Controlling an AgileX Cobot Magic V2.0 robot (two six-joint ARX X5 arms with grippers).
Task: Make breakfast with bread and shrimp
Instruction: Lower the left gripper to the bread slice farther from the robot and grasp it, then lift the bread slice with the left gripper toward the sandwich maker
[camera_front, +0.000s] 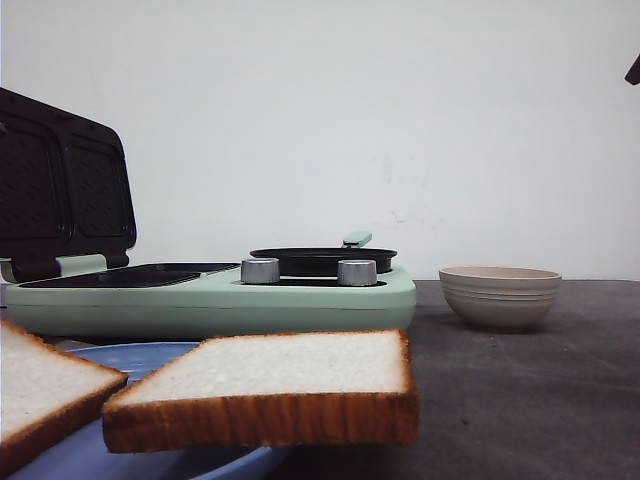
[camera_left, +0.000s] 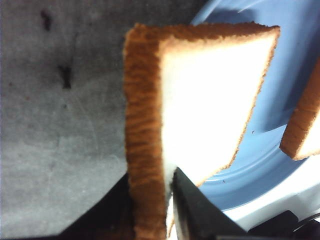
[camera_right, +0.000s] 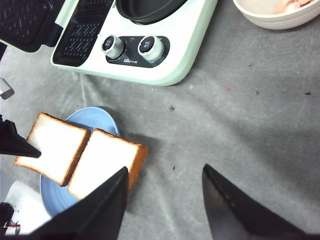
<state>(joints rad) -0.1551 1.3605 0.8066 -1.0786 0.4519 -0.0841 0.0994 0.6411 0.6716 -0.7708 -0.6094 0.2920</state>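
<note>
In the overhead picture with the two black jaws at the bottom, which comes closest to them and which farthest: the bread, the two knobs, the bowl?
1. Nearer bread slice, right beside one jaw, overhanging the blue plate.
2. Knobs on the green cooker, farther back.
3. Bowl, at the far corner.

The right gripper is open and empty.

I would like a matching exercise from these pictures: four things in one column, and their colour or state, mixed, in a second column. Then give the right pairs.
Things:
1. plate
2. bowl
3. sandwich maker
4. held bread slice

Colour or state:
A. pale green, lid open
B. pinched at one edge by the left gripper
C. blue, under the bread
D. beige, ribbed outside

Pairs: 1-C, 2-D, 3-A, 4-B
</note>
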